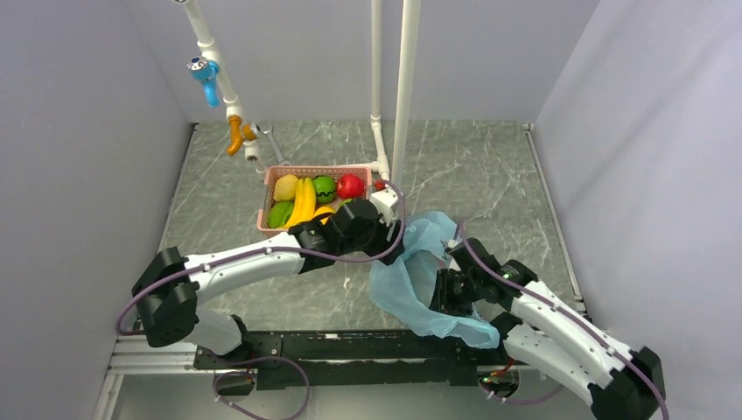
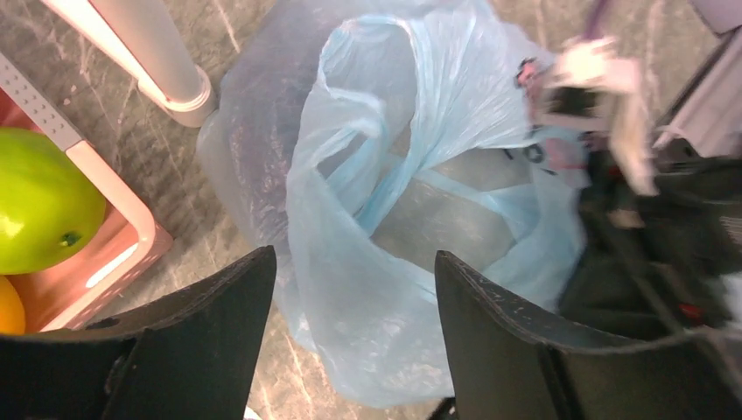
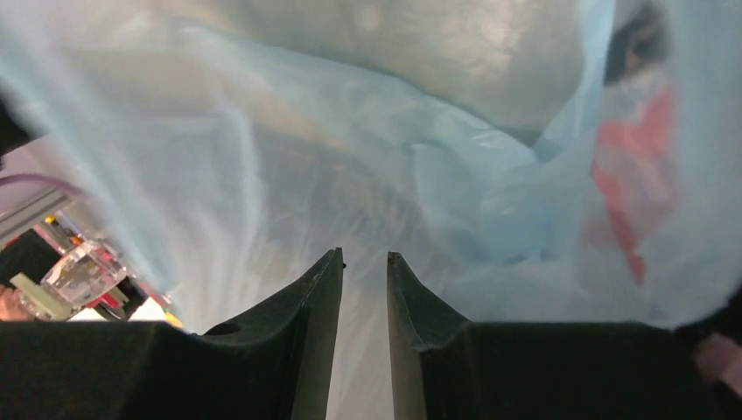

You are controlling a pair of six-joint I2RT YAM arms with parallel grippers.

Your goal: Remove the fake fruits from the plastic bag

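Jaws first. Left jaws?
— Wide apart, empty, above the mouth of the plastic bag (image 2: 350,315); arm stretched rightward over the desk (image 1: 490,175).
— Right jaws?
— Nearly closed amid bag film, grip unclear; arm bent leftward. Fake fruits (image 1: 306,197) fill the far basket (image 1: 324,168).

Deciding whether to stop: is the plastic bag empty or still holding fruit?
Looks empty: the plastic bag gapes open, only bare film showing inside; folds hide some corners.

Marble table (image 1: 472,166): pink basket (image 1: 319,169), plastic bag (image 1: 407,280)
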